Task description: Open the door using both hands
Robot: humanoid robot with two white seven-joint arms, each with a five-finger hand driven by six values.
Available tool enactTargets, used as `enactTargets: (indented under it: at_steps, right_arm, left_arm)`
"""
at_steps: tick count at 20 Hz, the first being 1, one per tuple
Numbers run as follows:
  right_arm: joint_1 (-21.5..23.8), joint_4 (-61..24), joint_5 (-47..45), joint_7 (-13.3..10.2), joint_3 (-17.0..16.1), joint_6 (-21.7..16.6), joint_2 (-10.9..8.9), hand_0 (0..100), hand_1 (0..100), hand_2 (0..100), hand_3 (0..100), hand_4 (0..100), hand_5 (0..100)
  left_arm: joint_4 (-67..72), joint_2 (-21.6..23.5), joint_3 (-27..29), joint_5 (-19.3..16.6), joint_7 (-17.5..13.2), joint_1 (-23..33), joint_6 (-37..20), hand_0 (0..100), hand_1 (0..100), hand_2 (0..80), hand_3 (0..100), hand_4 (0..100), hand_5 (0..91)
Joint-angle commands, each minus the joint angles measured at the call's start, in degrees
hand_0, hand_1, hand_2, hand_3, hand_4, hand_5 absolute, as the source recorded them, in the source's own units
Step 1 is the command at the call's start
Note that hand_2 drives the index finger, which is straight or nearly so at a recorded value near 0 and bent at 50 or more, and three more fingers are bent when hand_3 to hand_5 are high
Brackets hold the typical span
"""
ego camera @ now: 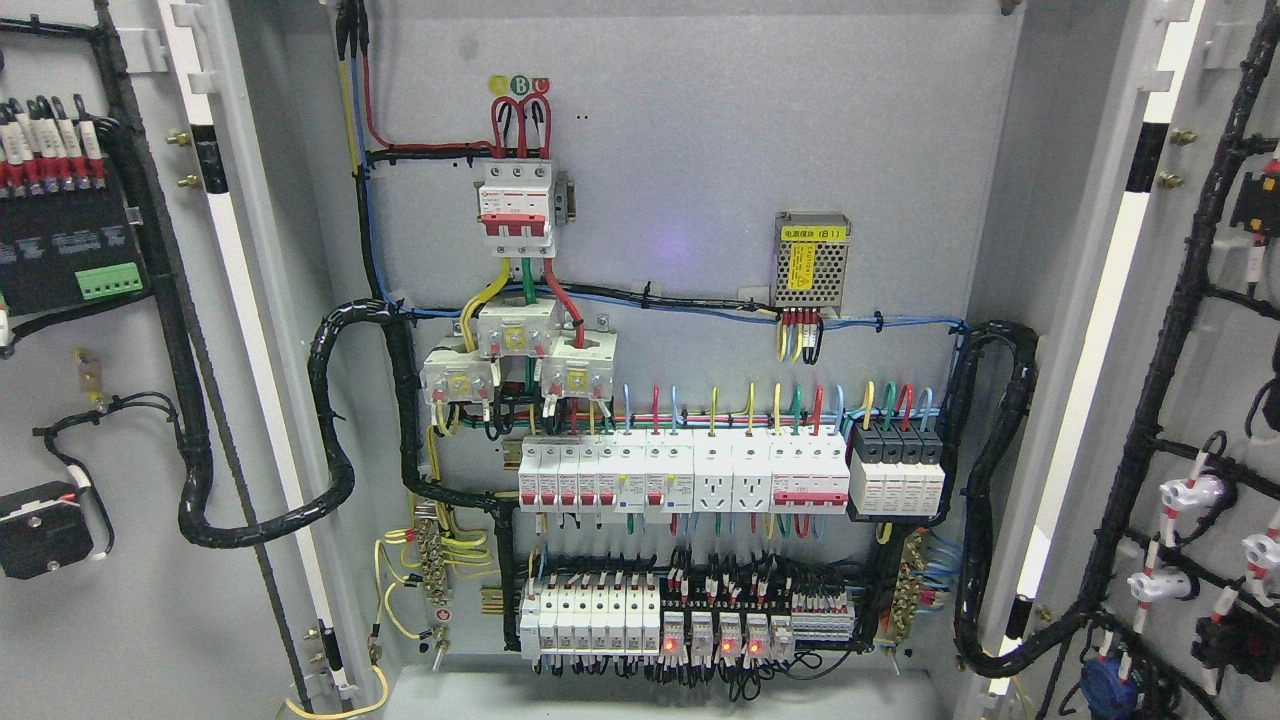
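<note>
So, both grey sheet-metal doors [150, 600] swung open, boxy white breakers [680, 475], ribbed black cable conduit [335, 420], can't see either robot hand from here

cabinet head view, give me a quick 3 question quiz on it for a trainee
1. True or false: both cabinet doors, the left door and the right door, already stand swung open.
2. Multiple choice: where does the small power supply with the yellow label sit on the back panel?
A. upper right
B. bottom left
C. on the left door
3. Fill in: the lit indicator lights in the bottom row of modules glow ____.

Key: 1 true; 2 A; 3 red.

Neither robot hand shows in this view.
</note>
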Motion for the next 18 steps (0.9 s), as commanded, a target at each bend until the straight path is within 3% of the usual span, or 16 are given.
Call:
enactTargets:
  at_steps: [1,12,16,18]
  right_arm:
    - [0.35,0.27,-1.45,-0.01,-4.32,0.15,-0.01,0,0,0,0,0,0]
    - [0.79,1.06,-1.45,-0.01,-4.41,0.23,-0.01,0,0,0,0,0,0]
    - [0.79,1.06,-1.54,-0.01,-4.15,0.23,-0.01,0,0,0,0,0,0]
    - [1.32,0.80,-1.54,0.26,-3.36,0.23,-0.18,0,0,0,0,0,0]
  left_arm:
    - [13.43,7.13,-1.56,0.08,0.14,-3.61,-22.19,0,0,0.0,0,0,0.0]
    - [8.61,6.34,-1.73,1.74,0.31,-2.91,-22.28,0,0,0.0,0,0,0.0]
    - [-0.96,4.58,-3.76,5.70,0.40,2.27,-22.11,0,0,0.0,0,0,0.0]
    - [-7.11,1.96,-3.93,5.80,0.40,5.34,-21.93,0,0,0.0,0,0,0.0]
